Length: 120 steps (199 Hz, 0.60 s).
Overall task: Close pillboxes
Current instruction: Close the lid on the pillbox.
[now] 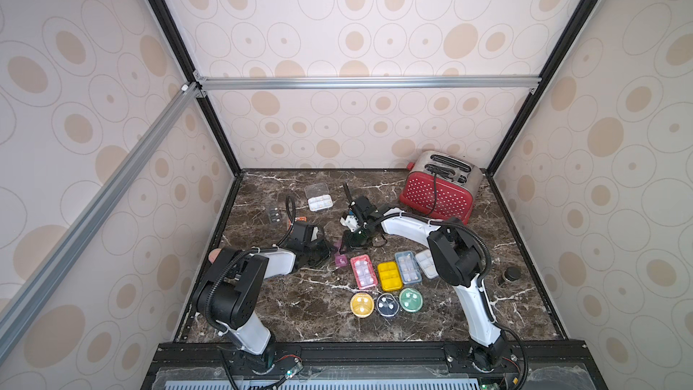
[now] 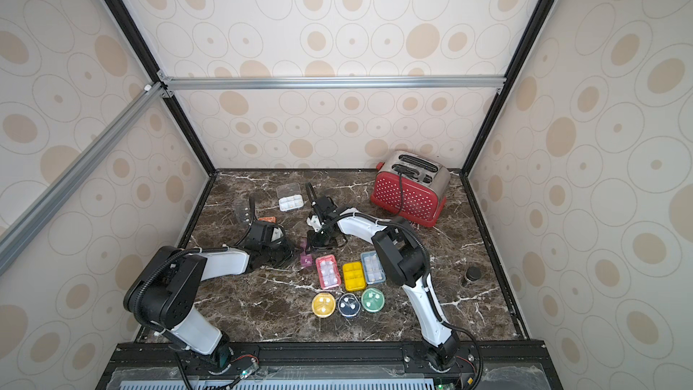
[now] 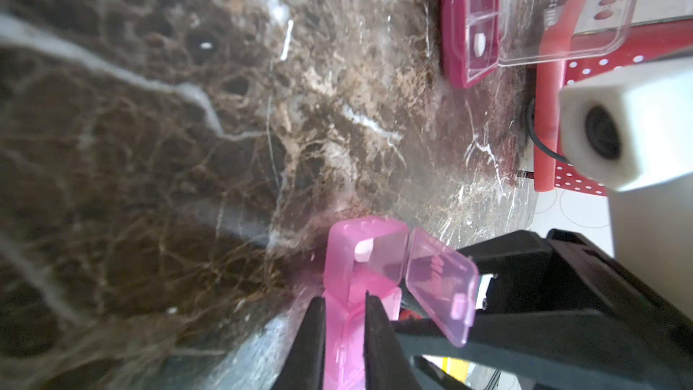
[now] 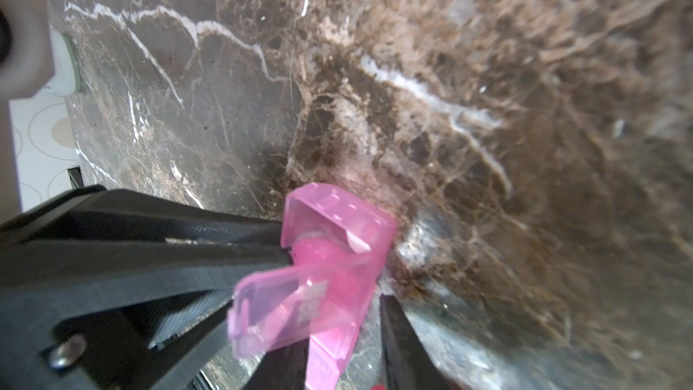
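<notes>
Tabletop (image 1: 300,305) of dark marble bears left arm (image 1: 277,260) and right arm (image 1: 405,226), both stretched inward, wrists tipped down. Left gripper's (image 3: 344,298) narrow jaws pinch the translucent pink plastic pillbox strip (image 3: 348,256) at mid-table. Right gripper (image 4: 337,332) straddles it narrowly, grip unclear. Its small hinged lid (image 3: 438,279) stands ajar.

Our dark marble table (image 1: 307,317) carried a red toaster (image 1: 438,191) at its far right corner and a dark jar (image 1: 510,275) near its right edge; an open white pillbox (image 1: 319,202) lay toward the back; nearer us a red box (image 1: 363,272), yellow box (image 1: 389,275), blue box (image 1: 408,266) and white box (image 1: 425,261) lay side by side; before them sat a round yellow box (image 1: 362,304), round navy box (image 1: 387,305) and round green box (image 1: 410,299); a pink pillbox (image 1: 340,258) showed just left of the red one.
</notes>
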Motion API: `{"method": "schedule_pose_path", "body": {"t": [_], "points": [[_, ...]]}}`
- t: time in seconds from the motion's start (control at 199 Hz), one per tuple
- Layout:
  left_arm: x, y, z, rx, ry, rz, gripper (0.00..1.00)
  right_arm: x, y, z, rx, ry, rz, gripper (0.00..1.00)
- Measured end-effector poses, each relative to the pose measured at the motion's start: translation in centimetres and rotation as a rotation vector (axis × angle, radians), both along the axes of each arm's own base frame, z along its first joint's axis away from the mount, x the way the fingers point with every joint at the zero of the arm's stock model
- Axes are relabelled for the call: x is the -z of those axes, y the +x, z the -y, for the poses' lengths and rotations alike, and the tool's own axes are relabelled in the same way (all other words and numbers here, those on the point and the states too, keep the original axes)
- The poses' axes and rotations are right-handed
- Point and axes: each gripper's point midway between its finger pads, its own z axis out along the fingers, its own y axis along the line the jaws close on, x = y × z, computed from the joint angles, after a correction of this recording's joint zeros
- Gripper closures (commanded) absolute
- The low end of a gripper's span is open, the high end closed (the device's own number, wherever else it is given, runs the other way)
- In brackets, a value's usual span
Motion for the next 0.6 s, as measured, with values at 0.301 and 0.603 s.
{"method": "schedule_pose_path", "body": {"t": [0.301, 0.603], "points": [[0.2, 0.0, -0.1, -0.004, -0.015, 0.038, 0.84, 0.0, -0.1, -0.2, -0.002, -0.008, 0.003, 0.70], [0.2, -1.1, -0.3, 0.001, -0.013, 0.017, 0.62, -0.1, -0.1, -0.2, -0.001, -0.018, 0.007, 0.68]]}}
